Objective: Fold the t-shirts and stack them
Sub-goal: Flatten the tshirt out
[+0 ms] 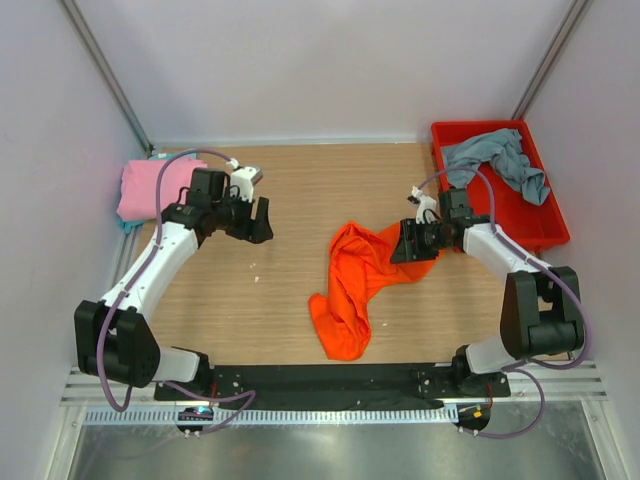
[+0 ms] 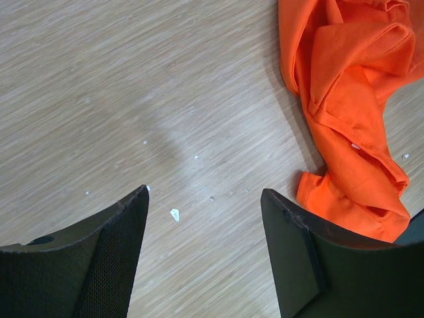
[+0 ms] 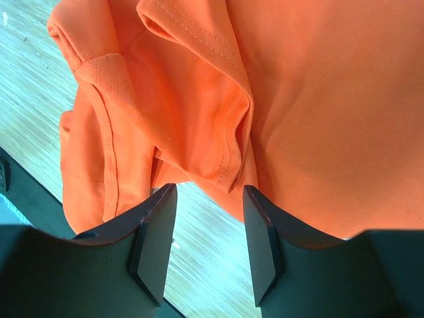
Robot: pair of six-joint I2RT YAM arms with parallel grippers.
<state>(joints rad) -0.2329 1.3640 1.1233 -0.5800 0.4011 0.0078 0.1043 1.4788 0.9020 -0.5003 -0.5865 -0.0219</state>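
A bright orange t-shirt (image 1: 352,285) lies crumpled on the wooden table (image 1: 300,180), a long part trailing toward the near edge. My right gripper (image 1: 406,245) is at its right edge, open. In the right wrist view the gripper (image 3: 209,192) has a folded hem of the orange t-shirt (image 3: 218,132) just past its tips and bare table between the fingers. My left gripper (image 1: 260,220) hovers open over bare wood (image 2: 205,195), left of the orange t-shirt (image 2: 344,99). A pink t-shirt (image 1: 150,188) lies folded at the back left. A grey-blue t-shirt (image 1: 500,160) lies bunched in the bin.
A red plastic bin (image 1: 545,225) stands at the back right. A teal sliver (image 1: 130,226) shows under the pink t-shirt. White walls close in the table on three sides. Small white specks (image 2: 175,214) lie on the wood.
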